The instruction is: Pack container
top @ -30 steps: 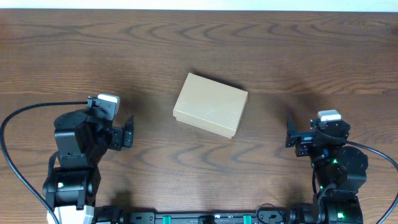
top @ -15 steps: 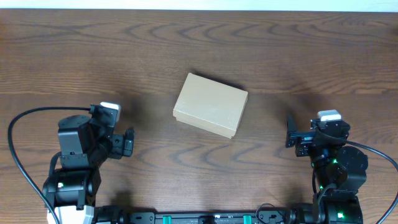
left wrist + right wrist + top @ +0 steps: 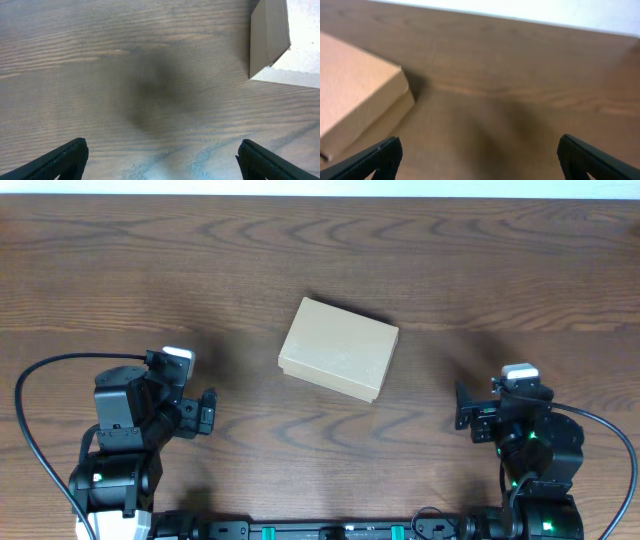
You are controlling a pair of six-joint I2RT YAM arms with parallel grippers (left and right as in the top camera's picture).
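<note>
Plain tan container (image 3: 339, 348) lying flat with lid shut, slightly askew, at the middle of the dark wooden tabletop (image 3: 500, 260); left tool (image 3: 207, 412) at near left and right tool (image 3: 462, 405) at near right, both well apart from it, jaws spread wide, gripping nothing; no loose items in sight to go inside; judging by the closed lid, probably packed already, with little left to do; contents hidden; flap seam and side tabs hard to make out; only a cropped corner in each wrist view, the right one blurred.

One container (image 3: 338, 349), two arms (image 3: 125, 430) (image 3: 530, 442)
</note>
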